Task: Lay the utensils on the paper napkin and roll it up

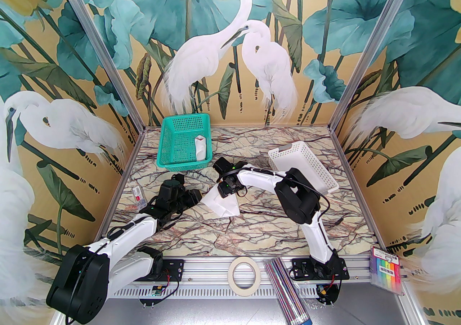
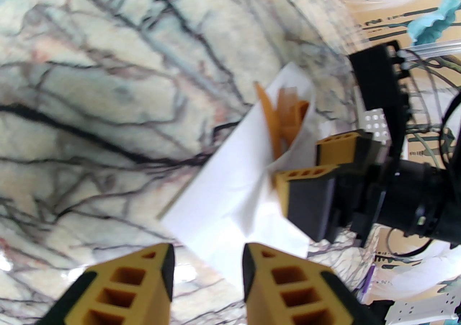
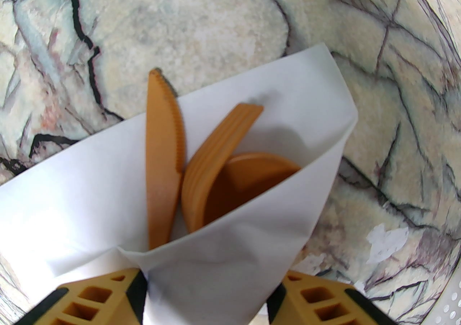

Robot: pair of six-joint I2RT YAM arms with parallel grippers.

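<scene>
The paper napkin (image 1: 221, 205) lies partly folded on the marble table, one flap wrapped over the utensils (image 2: 284, 118). In the right wrist view a serrated knife (image 3: 164, 158), a ribbed piece (image 3: 216, 158) and a round spoon bowl (image 3: 252, 176) stick out of the napkin (image 3: 90, 201) fold. My right gripper (image 3: 209, 294) is shut on the wrapped napkin, one finger pressing each side of the bundle. My left gripper (image 2: 209, 262) stands open at the napkin's (image 2: 223, 194) near corner, its fingers (image 2: 162, 273) apart, with the sheet's edge reaching into the gap.
A green basket (image 1: 173, 143) at the back holds another white rolled bundle (image 1: 201, 149). A white basket (image 1: 306, 168) lies tilted at the right. A small box (image 1: 138, 197) sits at the left edge. A tape roll (image 1: 245, 275) and a marker pack (image 1: 387, 269) rest by the front rail.
</scene>
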